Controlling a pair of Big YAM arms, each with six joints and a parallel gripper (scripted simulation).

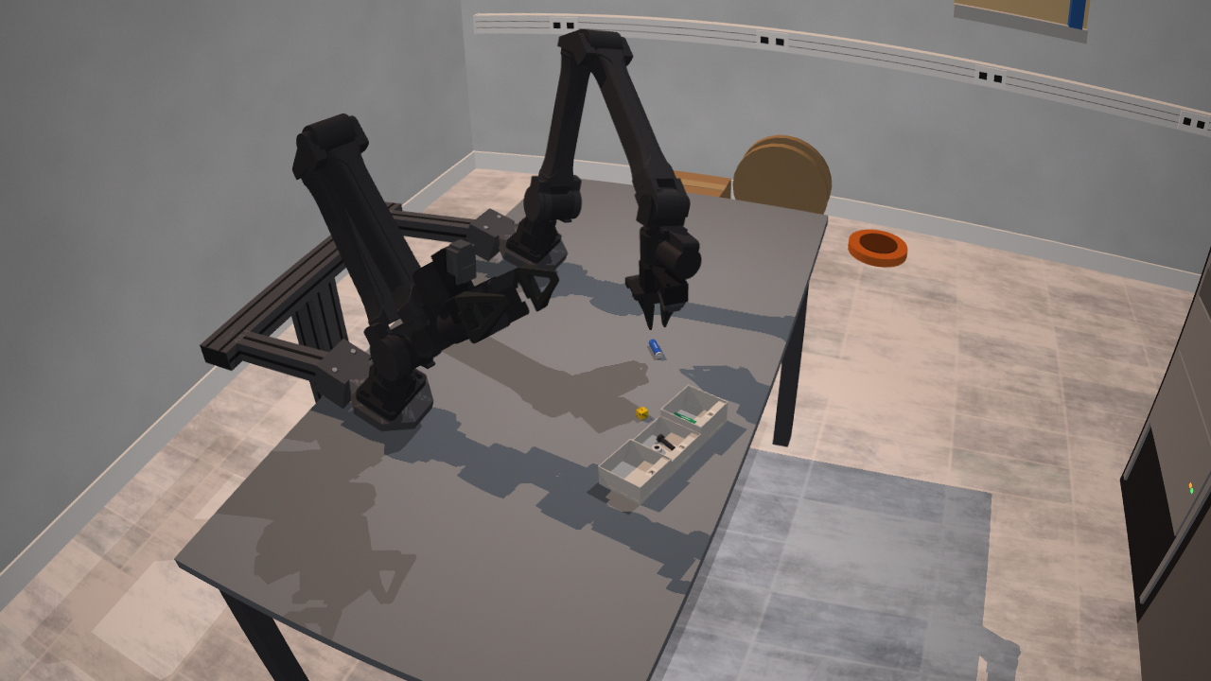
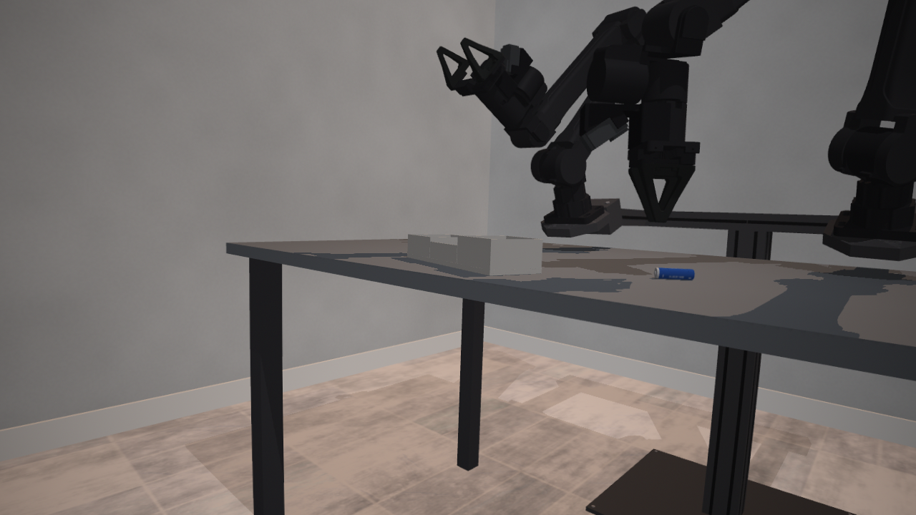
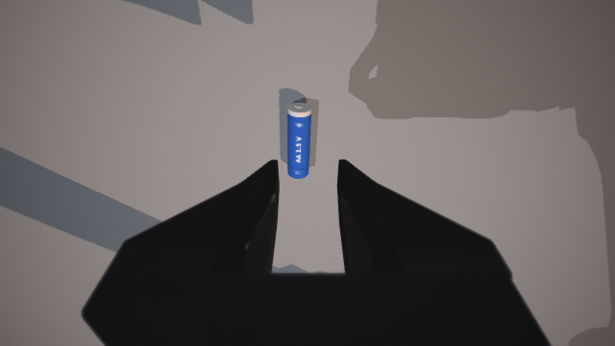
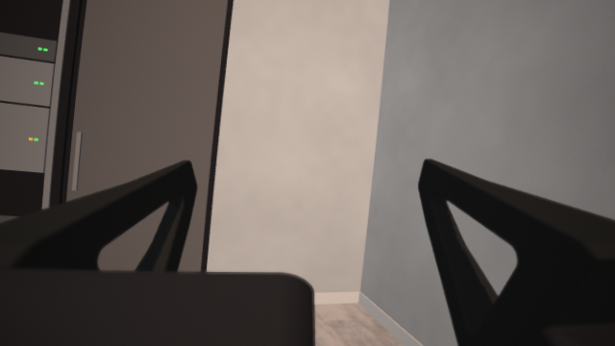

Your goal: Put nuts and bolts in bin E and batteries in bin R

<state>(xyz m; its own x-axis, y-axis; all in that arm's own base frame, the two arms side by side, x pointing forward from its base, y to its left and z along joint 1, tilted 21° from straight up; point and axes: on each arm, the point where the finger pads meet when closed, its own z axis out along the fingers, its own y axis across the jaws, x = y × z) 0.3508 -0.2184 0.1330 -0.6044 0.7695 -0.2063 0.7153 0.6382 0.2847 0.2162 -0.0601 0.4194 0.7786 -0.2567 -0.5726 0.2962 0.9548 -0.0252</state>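
A blue battery (image 1: 656,348) lies on the table, apart from the bins; it also shows in the exterior view (image 2: 673,274) and in the left wrist view (image 3: 299,139). My left gripper (image 1: 656,315) hangs above it, pointing down, with its fingers a little apart and nothing between them. The row of white bins (image 1: 662,445) stands near the table's edge. A green battery (image 1: 686,418) lies in one end bin and a black bolt (image 1: 662,442) in the middle one. My right gripper (image 1: 541,286) (image 4: 307,173) is held high, wide open and empty.
A small yellow die (image 1: 641,412) lies on the table beside the bins. The third bin (image 1: 630,470) looks empty. An orange ring (image 1: 877,246) lies on the floor beyond the table. A dark cabinet (image 1: 1177,457) stands at the right.
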